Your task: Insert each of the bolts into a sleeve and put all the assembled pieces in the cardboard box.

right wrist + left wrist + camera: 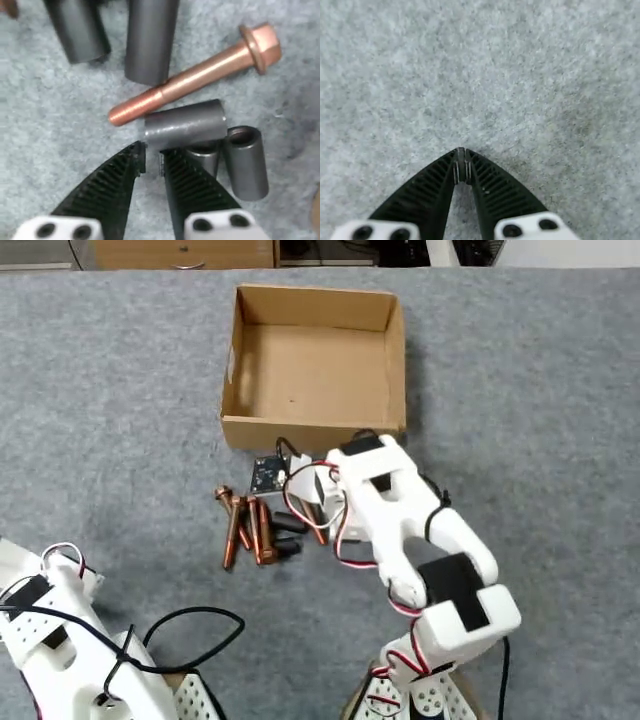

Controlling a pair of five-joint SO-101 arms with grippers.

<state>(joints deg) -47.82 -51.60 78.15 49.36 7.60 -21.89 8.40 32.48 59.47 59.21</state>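
Observation:
Several copper bolts [248,528] lie bunched on the grey mat, with dark sleeves [290,523] beside them. In front of the cardboard box [312,430], my right arm [400,520] hangs over this pile. In the right wrist view, my right gripper [151,157] is open by a narrow gap with nothing between its fingers. Its tips stand just short of a dark sleeve [185,125] lying crosswise. A copper bolt [200,70] lies just beyond that sleeve. My left gripper [461,167] is shut and empty over bare mat. The left arm [60,630] sits at the near left corner.
More sleeves lie around the right gripper: two [246,162] beside the crosswise sleeve, two [150,40] [77,30] farther off. The box is open-topped with nothing inside. Black cable [190,625] loops on the mat near the left arm.

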